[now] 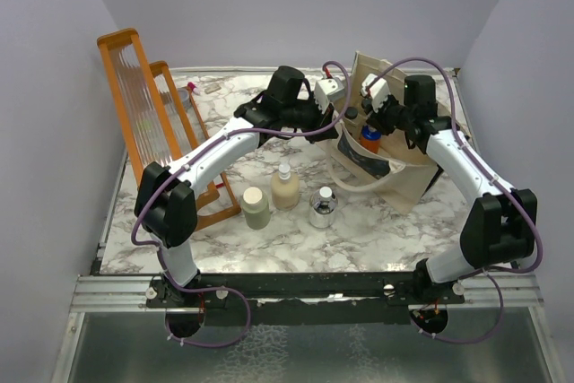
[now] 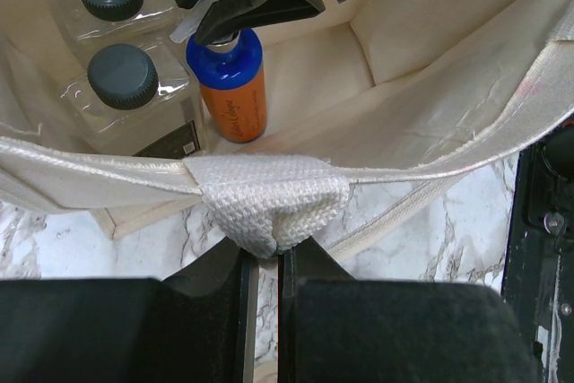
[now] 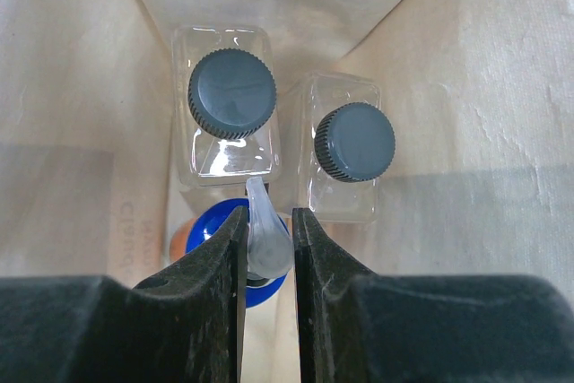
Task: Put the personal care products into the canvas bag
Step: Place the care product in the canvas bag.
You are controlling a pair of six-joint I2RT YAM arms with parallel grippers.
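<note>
The canvas bag [image 1: 408, 172] stands open at the back right. My left gripper [image 2: 262, 257] is shut on the woven handle patch of the bag's near rim [image 2: 269, 199], also seen in the top view [image 1: 348, 114]. My right gripper [image 3: 267, 221] reaches down into the bag [image 1: 369, 121], shut on the clear nozzle of the orange bottle with a blue cap [image 3: 208, 232], which stands upright [image 2: 231, 87]. Two clear bottles with black caps [image 3: 231, 94] [image 3: 354, 143] stand beside it in the bag. On the table stand the olive-grey bottle [image 1: 255, 207], the beige pump bottle [image 1: 285, 187] and the squat silvery one [image 1: 323, 208].
An orange wooden rack [image 1: 148, 123] stands along the left side of the marble table [image 1: 377, 230]. Small odds lie at the back left corner [image 1: 193, 89]. The bag's cloth walls [image 3: 466, 114] close in round my right gripper.
</note>
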